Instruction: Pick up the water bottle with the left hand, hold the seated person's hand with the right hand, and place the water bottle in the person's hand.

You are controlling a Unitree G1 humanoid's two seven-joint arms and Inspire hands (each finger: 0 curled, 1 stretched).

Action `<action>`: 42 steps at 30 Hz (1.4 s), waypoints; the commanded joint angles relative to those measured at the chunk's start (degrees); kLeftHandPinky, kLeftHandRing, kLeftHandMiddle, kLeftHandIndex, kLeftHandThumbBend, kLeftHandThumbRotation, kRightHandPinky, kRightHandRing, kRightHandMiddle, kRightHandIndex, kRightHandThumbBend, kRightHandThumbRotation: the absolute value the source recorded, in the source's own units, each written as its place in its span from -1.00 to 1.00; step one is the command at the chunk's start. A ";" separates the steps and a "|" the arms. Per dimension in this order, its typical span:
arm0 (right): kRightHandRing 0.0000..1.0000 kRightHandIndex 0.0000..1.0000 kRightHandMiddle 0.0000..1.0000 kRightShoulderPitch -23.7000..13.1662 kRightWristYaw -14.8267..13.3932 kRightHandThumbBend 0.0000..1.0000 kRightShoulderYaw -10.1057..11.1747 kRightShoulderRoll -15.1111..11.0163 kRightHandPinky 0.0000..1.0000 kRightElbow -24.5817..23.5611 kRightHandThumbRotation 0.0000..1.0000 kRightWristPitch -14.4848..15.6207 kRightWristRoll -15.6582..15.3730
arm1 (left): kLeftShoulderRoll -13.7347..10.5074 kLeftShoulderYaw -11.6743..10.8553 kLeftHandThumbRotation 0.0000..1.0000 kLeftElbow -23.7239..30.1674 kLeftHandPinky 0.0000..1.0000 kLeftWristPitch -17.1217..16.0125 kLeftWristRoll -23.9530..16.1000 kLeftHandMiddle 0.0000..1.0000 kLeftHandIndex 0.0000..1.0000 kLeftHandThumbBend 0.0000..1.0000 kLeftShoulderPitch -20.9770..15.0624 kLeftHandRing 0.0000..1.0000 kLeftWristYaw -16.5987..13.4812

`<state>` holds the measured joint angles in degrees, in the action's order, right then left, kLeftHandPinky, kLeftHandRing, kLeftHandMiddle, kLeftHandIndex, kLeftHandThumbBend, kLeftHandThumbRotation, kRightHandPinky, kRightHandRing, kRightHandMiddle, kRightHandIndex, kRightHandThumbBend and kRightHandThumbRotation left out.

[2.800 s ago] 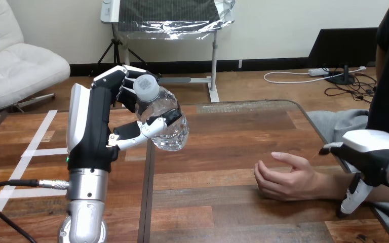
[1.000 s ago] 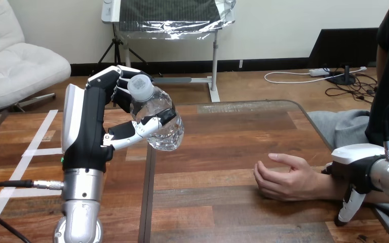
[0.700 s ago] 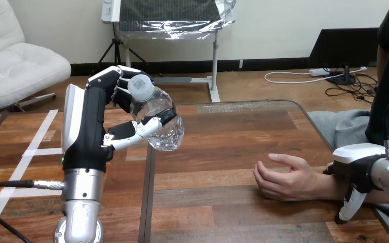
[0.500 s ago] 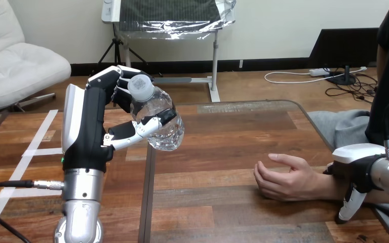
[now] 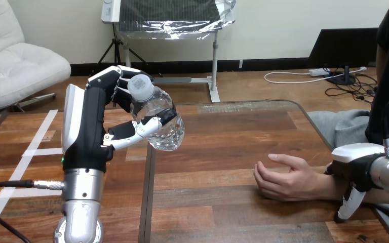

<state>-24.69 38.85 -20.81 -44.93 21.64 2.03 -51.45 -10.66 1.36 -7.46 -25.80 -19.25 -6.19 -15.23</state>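
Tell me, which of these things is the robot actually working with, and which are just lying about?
Part of the job:
- bottle, gripped in the left hand and held up above the table
- person's hand, resting empty on the table
- right hand, close beside the person's hand

Just there:
- table, with nothing loose lying on it
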 commanded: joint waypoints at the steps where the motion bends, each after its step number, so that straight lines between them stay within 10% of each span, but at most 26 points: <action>1: 0.47 0.66 0.60 -3.04 -0.80 0.26 -0.75 1.62 0.28 1.49 -0.66 -0.72 1.43 | 0.03 -0.98 -1.00 2.52 -0.24 -1.76 0.45 -0.12 0.06 0.11 -2.96 -0.21 -0.30; 14: 0.01 0.50 0.23 -3.29 -1.77 0.26 -0.99 3.08 -0.18 4.34 -0.83 -0.48 4.30 | -0.50 -1.29 -1.00 2.28 -0.24 -2.25 0.46 -0.12 0.06 0.10 -3.21 -0.21 0.10; 35: 0.17 0.72 0.41 -1.91 -5.13 0.32 -2.59 3.48 -0.10 4.59 -0.87 -1.08 3.89 | -0.28 -1.79 -1.00 2.90 -0.23 -1.20 1.50 -0.12 0.06 0.11 -2.87 -0.21 1.07; 42: -0.03 0.45 0.22 -0.95 -6.99 0.31 -2.09 3.57 -0.28 4.40 -0.95 -1.55 4.57 | -0.19 -1.94 -1.00 3.01 -0.22 -0.78 1.57 -0.12 0.06 0.11 -2.79 -0.20 1.34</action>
<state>-26.12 33.13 -22.10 -43.16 25.70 1.31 -48.11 -10.66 0.75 -7.46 -25.90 -18.43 -6.19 -13.75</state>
